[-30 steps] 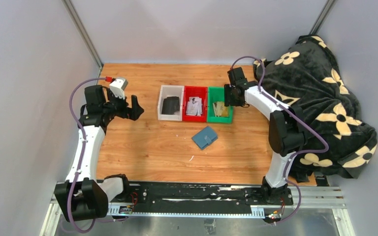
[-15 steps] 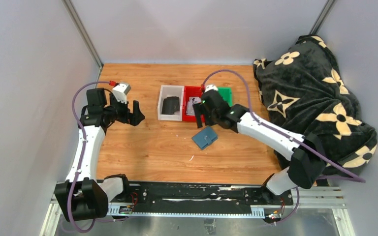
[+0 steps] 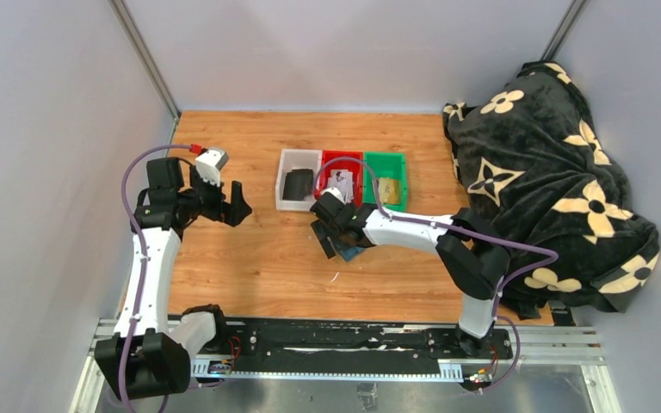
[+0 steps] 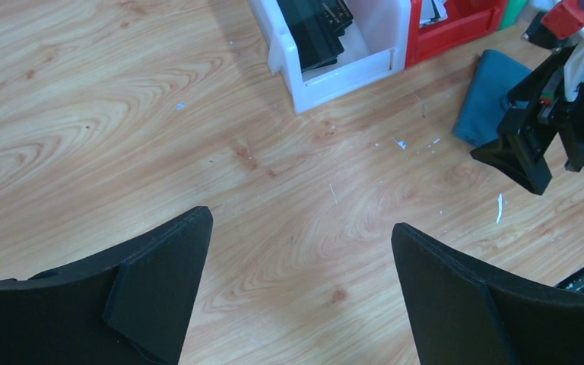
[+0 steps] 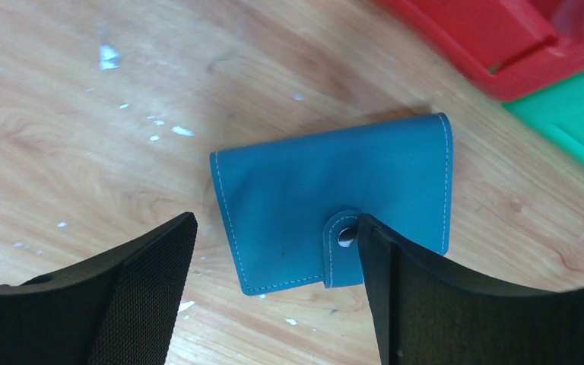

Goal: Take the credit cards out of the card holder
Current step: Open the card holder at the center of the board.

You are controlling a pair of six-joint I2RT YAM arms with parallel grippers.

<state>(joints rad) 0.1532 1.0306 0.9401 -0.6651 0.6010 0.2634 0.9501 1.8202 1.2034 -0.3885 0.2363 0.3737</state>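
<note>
The card holder [image 5: 327, 190] is a blue folded wallet lying flat on the wooden table, closed by a snap tab. The credit cards are hidden, as the holder is closed. My right gripper [image 5: 275, 228] hovers low over it, open, with one finger off its left edge and the other above the snap tab. From above, the right gripper [image 3: 331, 237] covers most of the card holder [image 3: 353, 253]. My left gripper [image 3: 239, 202] hangs open over bare wood at the left, well away. In its wrist view the left gripper [image 4: 300, 220] holds nothing, and the card holder [image 4: 490, 95] lies far right.
Behind the holder stand three small bins in a row: a white bin [image 3: 281, 182] with dark flat items, a red bin [image 3: 342, 155] and a green bin [image 3: 403, 179]. A black flowered blanket [image 3: 551, 189] is heaped at the right. Grey walls enclose the table.
My right arm swung from the green bin leftward and down over the card holder, and its jaws opened. The left arm barely moved.
</note>
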